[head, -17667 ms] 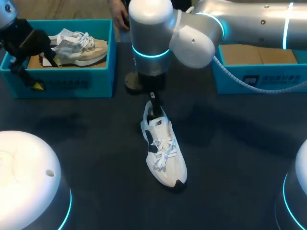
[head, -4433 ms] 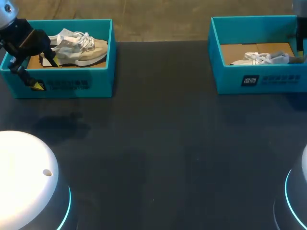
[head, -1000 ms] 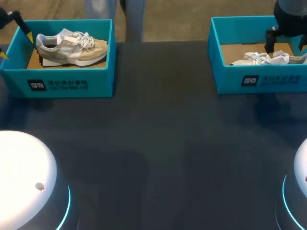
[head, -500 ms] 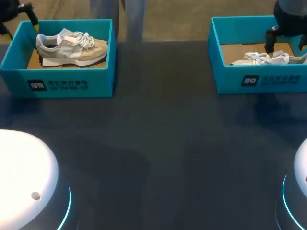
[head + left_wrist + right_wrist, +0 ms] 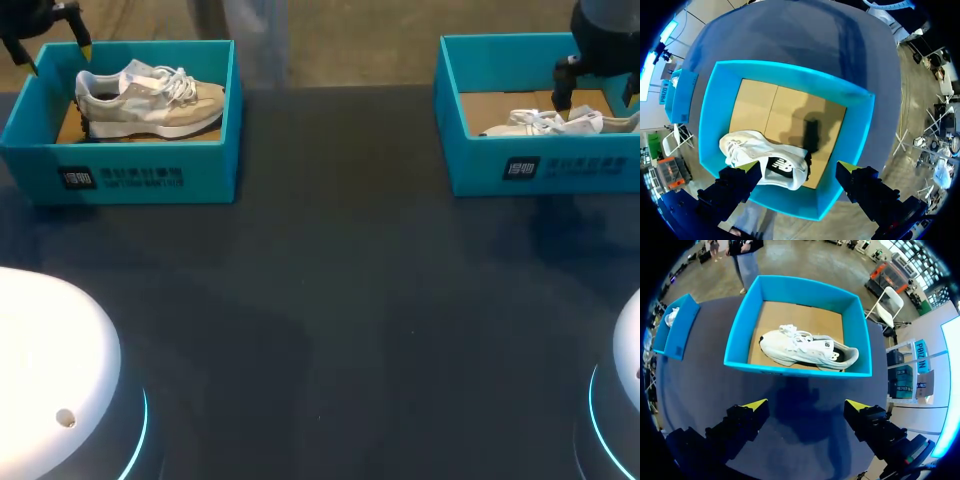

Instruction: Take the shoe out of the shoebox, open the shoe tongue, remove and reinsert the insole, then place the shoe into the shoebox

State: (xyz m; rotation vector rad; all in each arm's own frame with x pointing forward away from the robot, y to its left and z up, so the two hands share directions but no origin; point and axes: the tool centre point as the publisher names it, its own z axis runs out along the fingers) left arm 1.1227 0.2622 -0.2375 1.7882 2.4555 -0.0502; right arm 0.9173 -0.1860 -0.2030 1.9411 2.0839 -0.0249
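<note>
A beige and white shoe (image 5: 150, 95) sits upright in the teal left shoebox (image 5: 150, 178). My left gripper (image 5: 60, 58) hangs open above that box's far left corner. In the left wrist view its fingers (image 5: 797, 167) straddle the shoe's heel (image 5: 782, 170) from above without touching it. A white shoe (image 5: 540, 122) lies in the teal right shoebox (image 5: 530, 170). My right gripper (image 5: 596, 95) is open and hovers over the table in front of the box. In the right wrist view the gripper (image 5: 806, 405) has nothing between its fingers, and the white shoe (image 5: 805, 352) and its box (image 5: 795, 369) lie ahead.
The dark table (image 5: 330, 300) stretches between the two boxes and toward the front. My arm bases show as white domes at the front left (image 5: 50, 370) and front right (image 5: 625, 390). Cardboard lines both box floors (image 5: 780, 112).
My left gripper has moved farther back, to over the left box's far corner. The right arm and the white shoe have moved from the middle of the table to the right box; the beige shoe has stayed put.
</note>
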